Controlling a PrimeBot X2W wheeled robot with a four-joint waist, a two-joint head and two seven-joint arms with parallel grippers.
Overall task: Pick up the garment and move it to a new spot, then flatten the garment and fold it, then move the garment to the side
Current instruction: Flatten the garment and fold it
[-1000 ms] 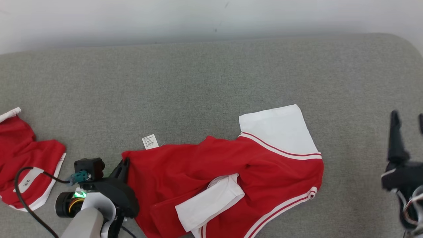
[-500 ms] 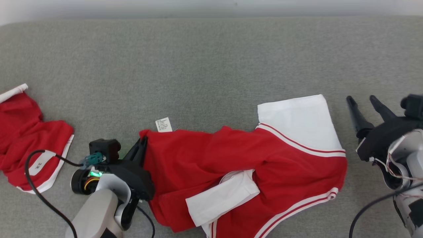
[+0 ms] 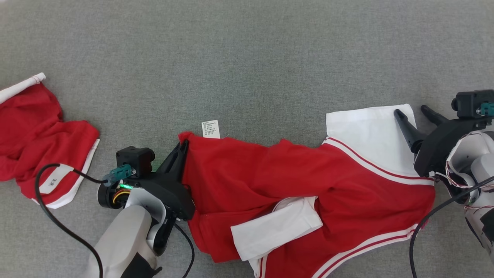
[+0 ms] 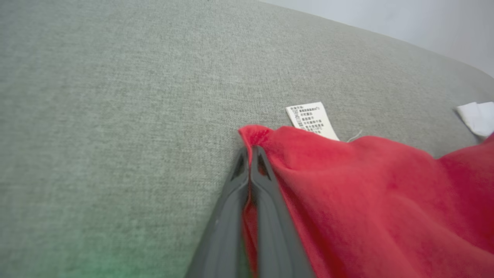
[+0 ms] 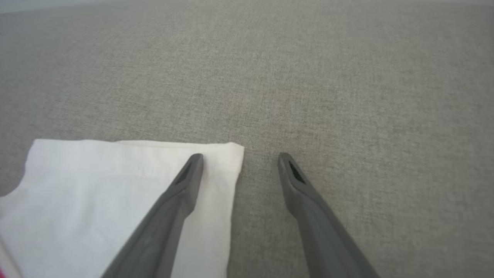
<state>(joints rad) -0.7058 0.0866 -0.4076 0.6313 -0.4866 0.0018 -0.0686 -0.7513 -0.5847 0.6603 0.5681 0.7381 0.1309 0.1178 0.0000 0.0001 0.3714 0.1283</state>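
**The right gripper (image 3: 411, 111) reaches the sleeve (image 3: 362, 127)**

Jaws apart, it has moved in from the right and straddles the sleeve's corner, so spreading looks near. The left gripper (image 3: 184, 144) stays clamped on the left hem of the shirt (image 3: 270, 173), mid-cushion (image 3: 247, 58). Its near edge is cut off; sleeve contact unclear.
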